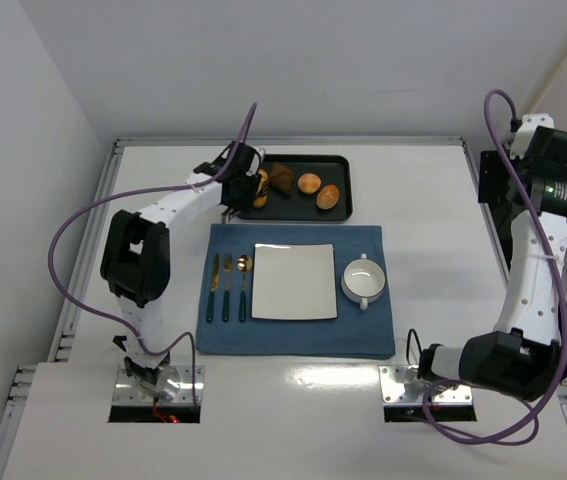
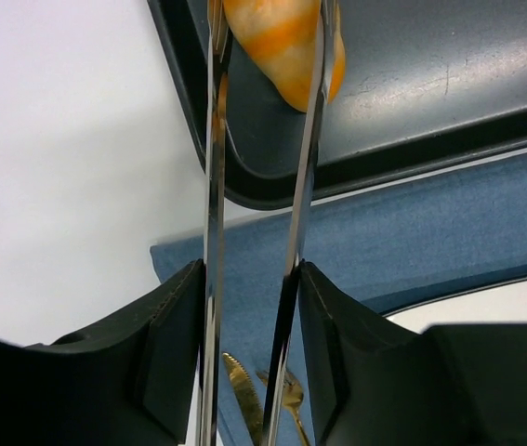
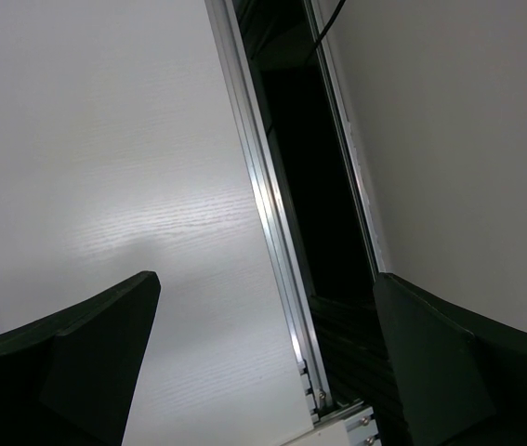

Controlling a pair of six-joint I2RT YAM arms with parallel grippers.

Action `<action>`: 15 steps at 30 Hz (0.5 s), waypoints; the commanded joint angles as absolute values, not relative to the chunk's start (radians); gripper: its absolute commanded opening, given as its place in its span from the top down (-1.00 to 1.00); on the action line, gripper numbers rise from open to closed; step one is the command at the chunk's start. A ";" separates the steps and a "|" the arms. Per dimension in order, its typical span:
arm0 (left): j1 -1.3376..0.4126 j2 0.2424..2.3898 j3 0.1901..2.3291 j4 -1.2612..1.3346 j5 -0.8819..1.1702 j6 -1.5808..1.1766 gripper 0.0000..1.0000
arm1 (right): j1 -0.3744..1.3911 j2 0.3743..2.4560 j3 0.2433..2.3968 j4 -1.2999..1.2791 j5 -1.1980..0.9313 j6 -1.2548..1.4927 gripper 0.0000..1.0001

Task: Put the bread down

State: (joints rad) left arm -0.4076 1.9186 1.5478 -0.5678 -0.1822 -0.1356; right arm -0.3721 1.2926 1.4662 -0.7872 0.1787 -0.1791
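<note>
Here, golden-yellow, orange-banded bread [image 2: 277, 46] between tongs [image 2: 214, 186] in clenched left fingers [image 2: 170, 353]; right fingers [image 3: 86, 362] wide apart

White table [image 1: 293, 395], plain white walls [image 1: 263, 60]

We observe the left arm [image 1: 163, 210] rising from its base, bent sharply at the elbow, with the forearm stretched forward and to the right. The left gripper [image 1: 244, 178] [image 2: 249, 307] points away from the base. Its fingers [image 2: 175, 321] press inward on the two blades of the metal tongs [image 2: 212, 186], which run nearly parallel between them. We observe the right arm [image 1: 528, 290] folded back from its base and standing upright at the right side, its wrist raised high. The right gripper [image 1: 493, 185] [image 3: 263, 353] faces downward with its jaws spread wide apart
</note>
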 commanded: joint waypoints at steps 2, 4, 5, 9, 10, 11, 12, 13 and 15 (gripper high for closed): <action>-0.416 1.904 1.589 -0.551 -0.232 -0.124 0.64 | -0.379 1.299 1.505 -0.762 0.170 -0.163 -1.00; -0.416 1.861 1.589 -0.560 -0.242 -0.112 0.75 | -0.379 1.299 1.505 -0.762 0.170 -0.163 -1.00; -0.416 1.846 1.580 -0.560 -0.242 -0.103 0.75 | -0.379 1.299 1.505 -0.762 0.170 -0.163 -1.00; -0.407 1.749 1.569 -0.560 -0.223 -0.040 0.77 | -0.379 1.299 1.505 -0.762 0.170 -0.163 -1.00; -0.407 1.727 1.559 -0.560 -0.207 -0.026 0.81 | -0.379 1.299 1.505 -0.762 0.170 -0.163 -1.00; -0.407 1.683 1.536 -0.548 -0.207 -0.015 0.81 | -0.379 1.308 1.505 -0.762 0.170 -0.163 -1.00; -0.416 1.665 1.536 -0.548 -0.198 -0.002 0.81 | -0.379 1.308 1.505 -0.762 0.170 -0.163 -1.00; -0.416 1.646 1.519 -0.561 -0.198 0.026 0.85 | -0.379 1.308 1.496 -0.762 0.170 -0.163 -1.00; -0.416 1.577 1.473 -0.583 -0.167 0.049 0.88 | -0.379 1.308 1.487 -0.753 0.170 -0.172 -1.00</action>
